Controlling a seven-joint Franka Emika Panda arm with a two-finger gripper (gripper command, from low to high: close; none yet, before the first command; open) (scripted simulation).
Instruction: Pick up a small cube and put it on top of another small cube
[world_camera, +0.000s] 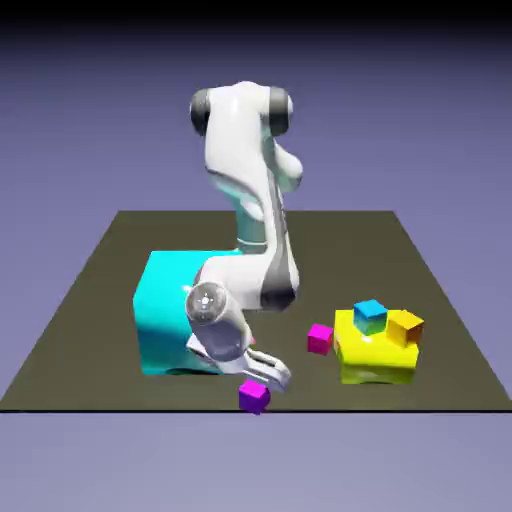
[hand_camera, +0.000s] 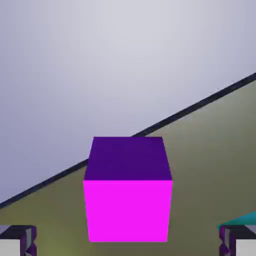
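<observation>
Here, the purple cube (world_camera: 254, 397) is seen ahead of the tool (hand_camera: 128, 240), between the lines of its wide-spread fingertips (hand_camera: 23, 240), with nothing gripped. In the hand view it is squared to the tool, two faces shown; no long axis can be made out. Only in the exterior view are the magenta cube (world_camera: 320, 339) and the yellow block (world_camera: 376, 350) shown, toward the exterior view's right of the tool. The arm (world_camera: 240, 150) is bent down, the hand tilted.
</observation>
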